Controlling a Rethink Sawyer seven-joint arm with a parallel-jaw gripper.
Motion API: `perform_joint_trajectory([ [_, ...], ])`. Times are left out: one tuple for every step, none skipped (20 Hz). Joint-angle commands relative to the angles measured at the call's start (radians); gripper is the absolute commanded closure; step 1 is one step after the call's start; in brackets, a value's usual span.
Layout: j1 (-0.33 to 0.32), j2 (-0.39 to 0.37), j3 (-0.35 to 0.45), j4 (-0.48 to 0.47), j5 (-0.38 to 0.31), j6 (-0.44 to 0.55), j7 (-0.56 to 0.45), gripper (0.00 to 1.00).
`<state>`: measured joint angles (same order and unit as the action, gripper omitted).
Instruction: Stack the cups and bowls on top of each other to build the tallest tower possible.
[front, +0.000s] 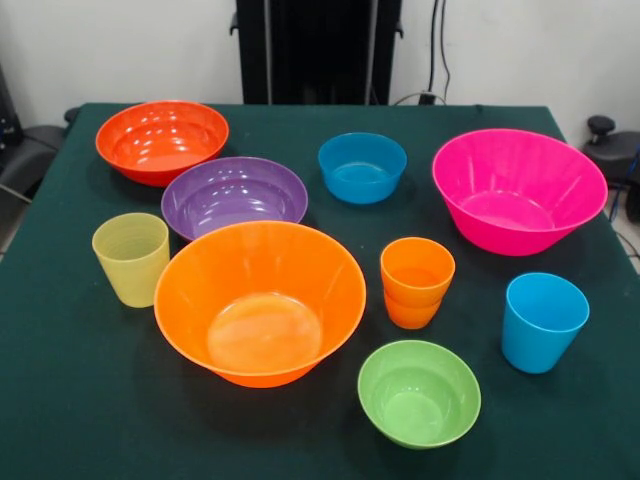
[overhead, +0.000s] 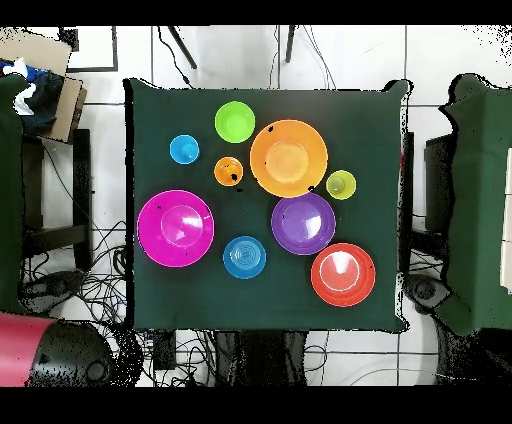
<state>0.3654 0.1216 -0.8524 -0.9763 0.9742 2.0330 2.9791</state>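
All vessels stand apart and upright on the green table (front: 80, 400); no tower shows. The large orange bowl (front: 260, 300) (overhead: 288, 158) is in the middle, with the purple bowl (front: 234, 196) and red-orange bowl (front: 162, 140) behind it. The hot pink bowl (front: 518, 188) is at the right, and the small blue bowl (front: 362, 167) at the back centre. The lime green bowl (front: 418, 392) is at the front. The orange cup (front: 416, 282) has a stepped side. The ribbed yellow-green cup (front: 131, 258) stands left and the sky blue cup (front: 543, 320) right. No separate yellow cup shows. The gripper is out of view.
The black pedestal (front: 318, 50) stands behind the table's far edge. In the overhead view a red part of the arm (overhead: 35, 345) lies off the table at the bottom left. A cardboard box (overhead: 60, 95) sits beside the table at the top left.
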Motion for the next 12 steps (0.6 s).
perform_joint_trajectory([
  [-0.003, 0.031, 0.061, 0.063, -0.117, -0.005, 0.132, 1.00],
  [-0.007, 0.039, 0.063, 0.048, -0.122, -0.001, 0.134, 1.00],
  [-0.011, 0.046, 0.065, 0.031, -0.126, 0.006, 0.136, 1.00],
  [-0.016, 0.054, 0.068, 0.014, -0.130, 0.013, 0.138, 1.00],
  [-0.020, 0.060, 0.072, -0.002, -0.134, 0.022, 0.137, 1.00],
  [-0.023, 0.067, 0.075, -0.019, -0.137, 0.032, 0.140, 1.00],
  [-0.027, 0.075, 0.079, -0.038, -0.141, 0.041, 0.143, 1.00],
  [-0.031, 0.082, 0.082, -0.056, -0.144, 0.050, 0.146, 1.00],
  [-0.036, 0.089, 0.085, -0.074, -0.146, 0.060, 0.148, 1.00],
  [-0.038, 0.099, 0.090, -0.094, -0.148, 0.069, 0.156, 1.00],
  [-0.040, 0.106, 0.093, -0.113, -0.151, 0.076, 0.161, 1.00],
  [-0.040, 0.116, 0.098, -0.132, -0.152, 0.085, 0.169, 1.00],
])
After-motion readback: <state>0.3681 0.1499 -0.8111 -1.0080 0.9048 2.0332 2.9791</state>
